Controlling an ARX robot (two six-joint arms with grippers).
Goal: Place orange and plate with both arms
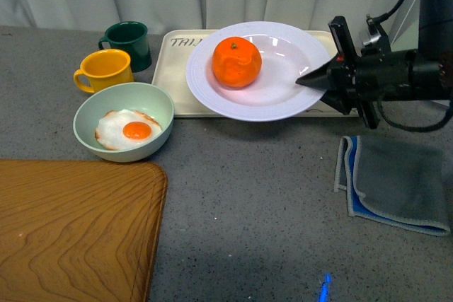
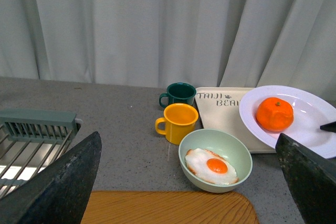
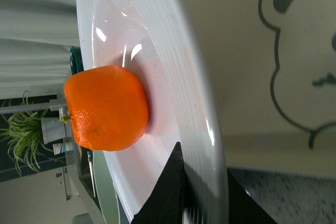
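1. The plate is being gripped at its right rim by the right gripper, jaws closed on the edge.
2. The orange is being carried inside the plate, left of centre.
3. The plate is being held over the tray; whether it is touching cannot be told.
4. The left gripper is being held open, empty, well apart from the bowl.
5. The orange is judged placed; releasing the plate is judged as remaining.
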